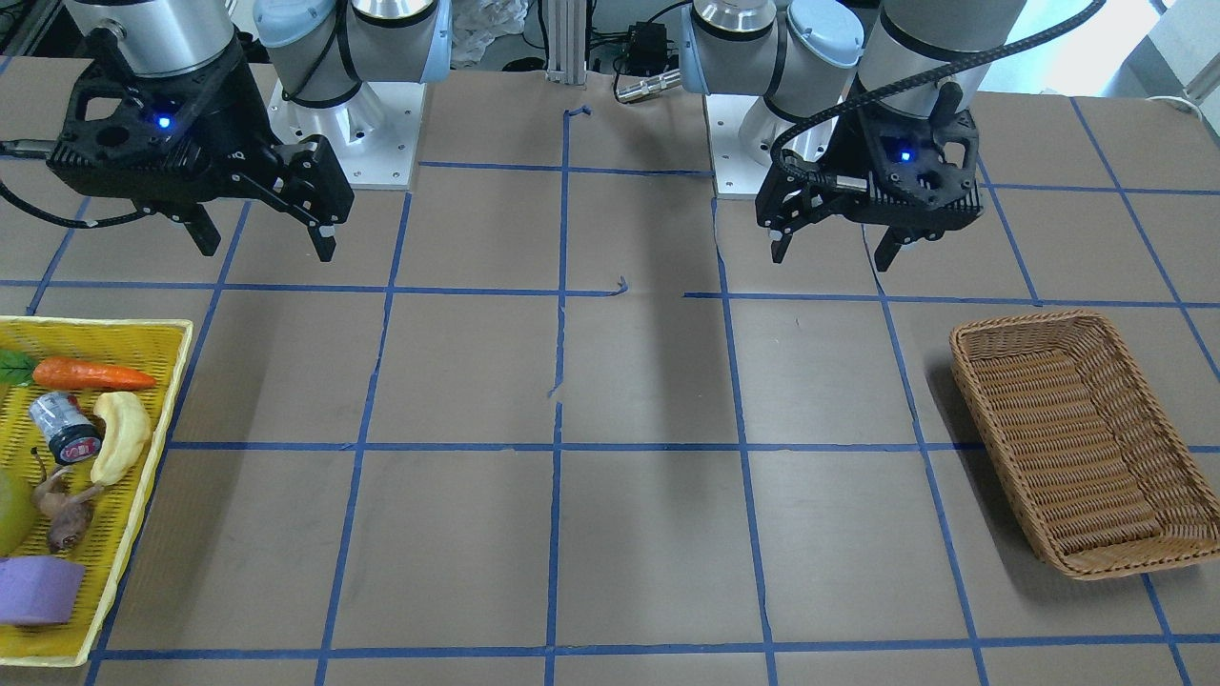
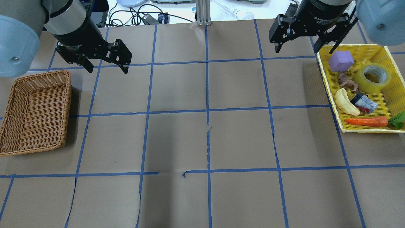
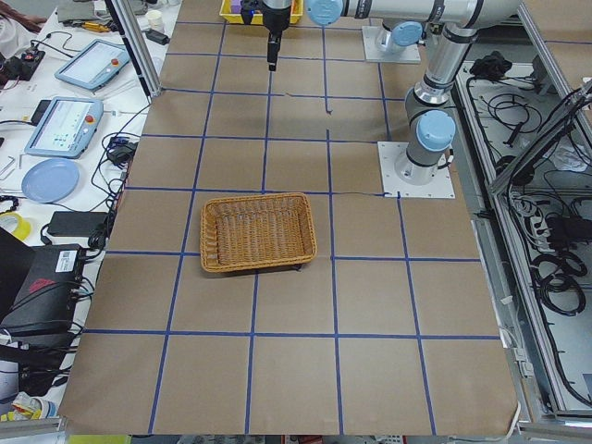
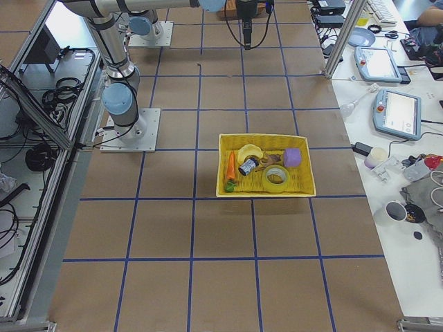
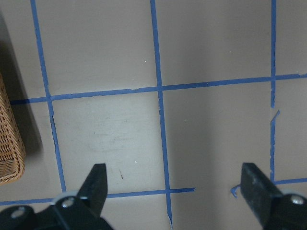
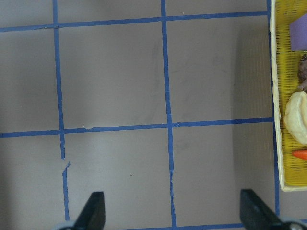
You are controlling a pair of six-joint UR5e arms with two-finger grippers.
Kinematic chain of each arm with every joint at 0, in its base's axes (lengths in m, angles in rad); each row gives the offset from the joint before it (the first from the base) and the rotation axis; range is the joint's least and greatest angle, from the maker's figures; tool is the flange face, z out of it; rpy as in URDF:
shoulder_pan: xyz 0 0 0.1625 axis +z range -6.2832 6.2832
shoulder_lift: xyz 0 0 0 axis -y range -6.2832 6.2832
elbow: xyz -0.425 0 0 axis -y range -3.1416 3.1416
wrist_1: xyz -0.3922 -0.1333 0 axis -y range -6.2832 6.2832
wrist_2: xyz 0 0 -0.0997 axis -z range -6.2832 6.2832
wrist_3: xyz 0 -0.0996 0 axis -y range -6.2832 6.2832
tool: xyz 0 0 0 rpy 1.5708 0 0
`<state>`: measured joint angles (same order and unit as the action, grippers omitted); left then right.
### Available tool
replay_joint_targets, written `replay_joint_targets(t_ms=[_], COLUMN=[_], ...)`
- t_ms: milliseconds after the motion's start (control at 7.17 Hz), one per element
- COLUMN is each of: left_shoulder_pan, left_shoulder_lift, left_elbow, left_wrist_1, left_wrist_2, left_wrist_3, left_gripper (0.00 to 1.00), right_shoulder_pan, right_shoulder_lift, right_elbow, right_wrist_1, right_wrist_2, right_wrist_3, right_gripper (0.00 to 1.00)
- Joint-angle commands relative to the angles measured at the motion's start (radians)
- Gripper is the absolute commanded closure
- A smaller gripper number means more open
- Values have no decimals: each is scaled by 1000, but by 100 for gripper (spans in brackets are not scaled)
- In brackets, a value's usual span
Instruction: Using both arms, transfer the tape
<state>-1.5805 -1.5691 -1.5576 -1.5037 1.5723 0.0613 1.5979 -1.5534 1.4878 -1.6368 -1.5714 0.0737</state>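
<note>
Overhead: the right gripper (image 2: 297, 47) hangs with its jaws apart and empty just beside the far corner of the yellow tray (image 2: 364, 129). There the tape (image 2: 370, 87) lies flat near the purple block (image 2: 340, 60). The left gripper (image 2: 107, 69), also spread and empty, hovers just beyond the wicker basket (image 2: 34, 110). The pickup likely calls for a straight descent, 1 finger in the core and 1 outside, clear of the tray wall, then a meeting over mid-table. From the front, both grippers hang well above the brown paper table (image 1: 658, 534), whose blue grid lines (image 1: 457, 446) are torn in places. The 2 side views show teach pendants (image 3: 69, 125) and cables (image 3: 546, 268) flanking the table. The left wrist camera shows fingertips (image 5: 98, 179) wide apart over the paper. The right wrist camera shows the same, with the tray's rim at right.
</note>
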Motion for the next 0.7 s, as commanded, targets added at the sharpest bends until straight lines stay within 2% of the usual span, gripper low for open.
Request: replay_joint_targets(t_ms=[0,558], left_shoulder_pan=[0,-1], left_shoulder_lift=[1,8], left_elbow=[-1,-2], left_wrist_1=[-1,-1], left_wrist_2=[0,-2], left_wrist_3=[0,0], left_gripper=[0,0], right_shoulder_pan=[0,0], right_shoulder_lift=[-1,-1], right_elbow=[0,-7], right_wrist_1=[0,11], right_wrist_2=[4,2], right_wrist_3=[0,0], right_gripper=[0,0])
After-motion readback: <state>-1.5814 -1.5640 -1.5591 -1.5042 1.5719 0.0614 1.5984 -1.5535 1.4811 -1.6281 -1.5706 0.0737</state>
